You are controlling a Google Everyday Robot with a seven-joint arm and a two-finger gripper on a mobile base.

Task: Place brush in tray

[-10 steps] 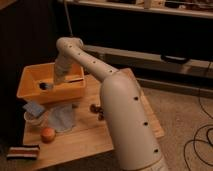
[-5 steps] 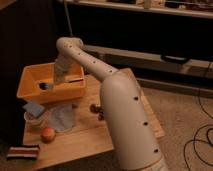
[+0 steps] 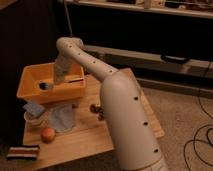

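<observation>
The yellow-orange tray [image 3: 30, 93] stands at the back left of the wooden table. My white arm reaches from the lower right over the table and bends down toward the tray. The gripper [image 3: 58, 80] is over the middle of the tray, at about rim height. A small dark round shape [image 3: 45, 86], seemingly the brush head, lies on the tray floor just left of the gripper. I cannot make out its handle. A dark thin strip [image 3: 75, 79] lies in the tray to the right of the gripper.
In front of the tray stand a small white bowl [image 3: 33, 120] with a blue sponge [image 3: 32, 108], a grey cloth [image 3: 63, 116] and an orange fruit [image 3: 48, 134]. Small dark items [image 3: 96, 108] lie mid-table. A striped pad [image 3: 22, 152] lies below the table's front left corner.
</observation>
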